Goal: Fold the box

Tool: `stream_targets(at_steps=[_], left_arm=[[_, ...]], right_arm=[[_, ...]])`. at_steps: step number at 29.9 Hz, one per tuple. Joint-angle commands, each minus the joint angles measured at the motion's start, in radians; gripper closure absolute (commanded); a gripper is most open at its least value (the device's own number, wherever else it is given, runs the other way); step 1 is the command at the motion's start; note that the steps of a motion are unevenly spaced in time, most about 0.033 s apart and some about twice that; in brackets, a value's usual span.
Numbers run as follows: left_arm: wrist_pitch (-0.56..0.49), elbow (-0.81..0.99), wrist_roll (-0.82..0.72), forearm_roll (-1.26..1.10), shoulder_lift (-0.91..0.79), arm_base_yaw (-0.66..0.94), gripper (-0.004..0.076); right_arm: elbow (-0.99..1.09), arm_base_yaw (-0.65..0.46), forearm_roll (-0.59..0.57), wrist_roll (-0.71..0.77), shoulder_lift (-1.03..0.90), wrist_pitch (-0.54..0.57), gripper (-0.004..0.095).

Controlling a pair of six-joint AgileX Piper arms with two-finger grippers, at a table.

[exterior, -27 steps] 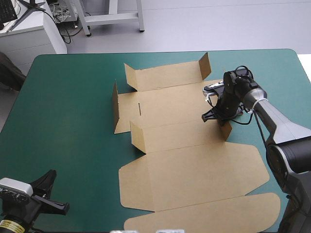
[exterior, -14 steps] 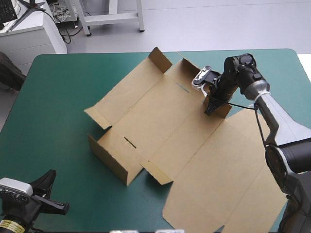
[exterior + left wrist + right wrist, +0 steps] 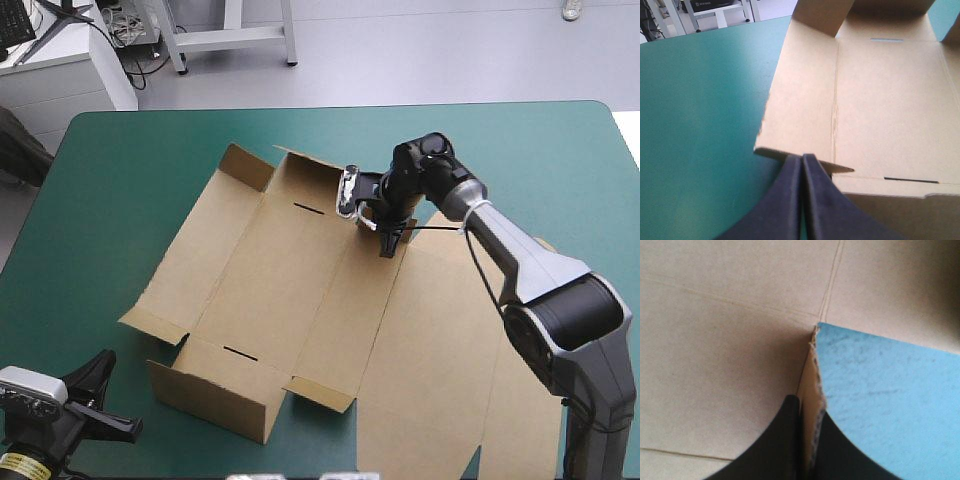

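Right tool (image 3: 388, 243) pinches a flap at the brown box's (image 3: 290, 290) one o'clock corner. Left tool (image 3: 802, 159), pressed together, sits at the worktop's (image 3: 130, 200) seven o'clock.

Bright, even light from overhead; the box (image 3: 290, 270) throws only soft, short shadows beside its raised walls. A pale sheen lies on the teal-green worktop (image 3: 700, 75) (strongest toward the far edge).

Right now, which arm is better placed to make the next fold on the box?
Right. The right hand is shut on a far flap of the box; the left hand is shut, empty, just short of its near corner.
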Motion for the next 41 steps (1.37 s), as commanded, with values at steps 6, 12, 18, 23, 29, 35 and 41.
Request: stream_targets(at_steps=[6, 12, 18, 23, 29, 35, 41], left_arm=[[-0.072, -0.022, -0.006, 0.011, 0.015, -0.003, 0.0734], [-0.072, -0.022, -0.006, 0.011, 0.015, -0.003, 0.0734], [-0.072, -0.022, -0.006, 0.011, 0.015, -0.003, 0.0734], [-0.072, -0.022, -0.006, 0.011, 0.015, -0.003, 0.0734], [-0.072, -0.022, -0.006, 0.011, 0.015, -0.003, 0.0734], [-0.072, -0.022, -0.006, 0.011, 0.015, -0.003, 0.0734], [-0.072, -0.022, -0.006, 0.011, 0.015, -0.003, 0.0734]], right_arm=[[-0.183, 0.034, -0.034, -0.04, 0.111, 0.058, 0.0928], [-0.201, 0.042, 0.017, -0.098, 0.134, 0.106, 0.0928], [-0.208, 0.042, 0.019, -0.093, 0.134, 0.041, 0.0894], [-0.271, 0.042, 0.035, -0.093, 0.134, 0.126, 0.0664], [-0.409, 0.042, 0.031, 0.01, 0.134, 0.206, 0.05], [-0.541, 0.042, 0.013, 0.189, 0.101, 0.206, 0.0499], [-0.546, 0.042, -0.121, 0.437, -0.02, 0.206, 0.0508]])
